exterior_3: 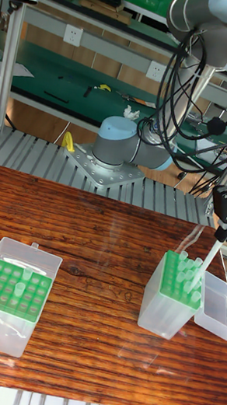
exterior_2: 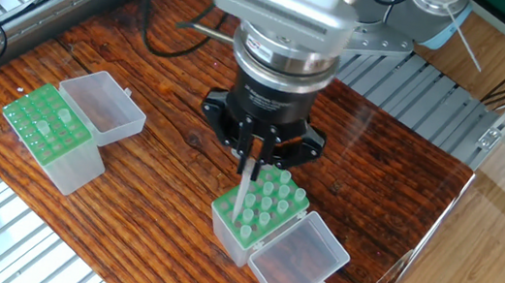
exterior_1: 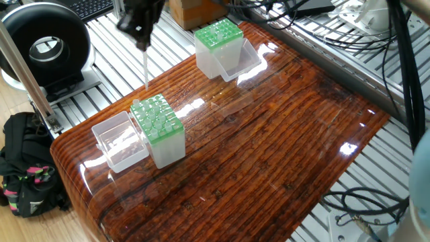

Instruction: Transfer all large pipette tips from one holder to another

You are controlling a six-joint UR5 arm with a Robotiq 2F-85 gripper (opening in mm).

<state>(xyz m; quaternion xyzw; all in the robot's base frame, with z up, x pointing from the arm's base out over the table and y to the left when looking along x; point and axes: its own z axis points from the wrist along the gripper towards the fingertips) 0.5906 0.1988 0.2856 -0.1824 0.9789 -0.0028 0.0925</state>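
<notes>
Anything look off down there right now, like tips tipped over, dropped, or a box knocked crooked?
Nothing stands out. The gripper holds one pipette tip point-down over the fuller holder. Both that one and the other holder sit upright with lids open. No loose tips show on the table.

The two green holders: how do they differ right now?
The holder under the gripper carries many tips; the far holder shows only a couple. The gripper, shut on the held tip, hangs over the first; nothing is above the far holder. Both have green grids, clear bodies and open lids.
</notes>
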